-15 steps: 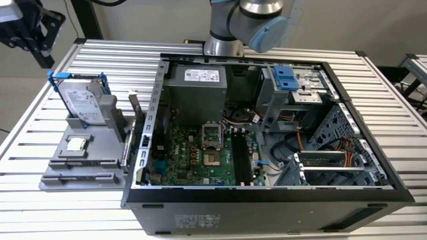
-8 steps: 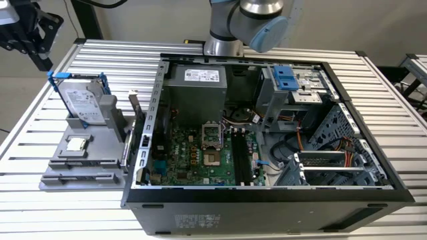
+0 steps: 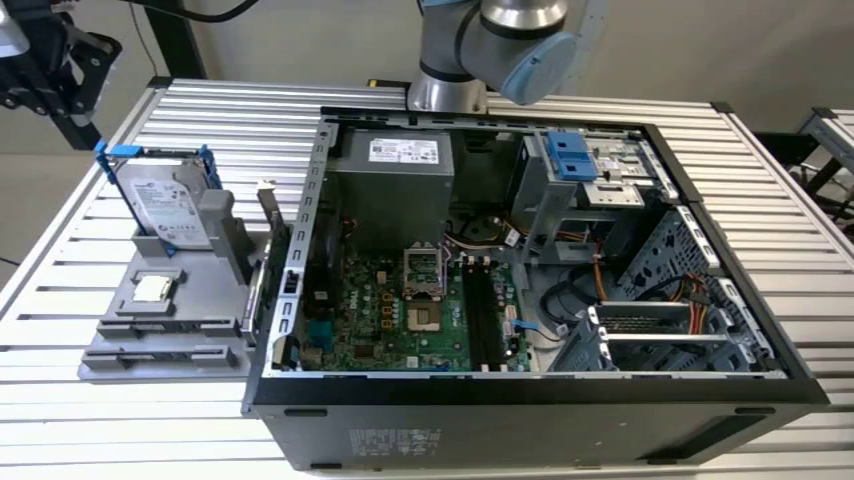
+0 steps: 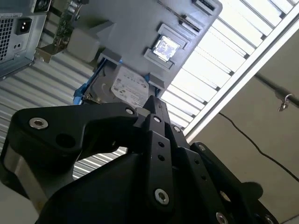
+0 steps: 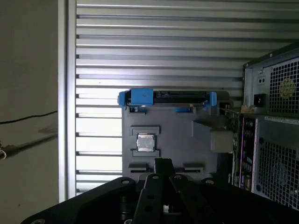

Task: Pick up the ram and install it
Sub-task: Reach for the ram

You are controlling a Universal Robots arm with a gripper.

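Tool (image 4: 155,103) hung over the gray holder (image 5: 177,140), pinched shut, holding nothing. Ram (image 3: 163,352) looked like the dark strip in the holder's front slot, probably parked edge-up for easy grabbing.

Silver arm (image 3: 451,55) with blue cap (image 3: 541,65); black, screw-studded hand (image 4: 153,105).
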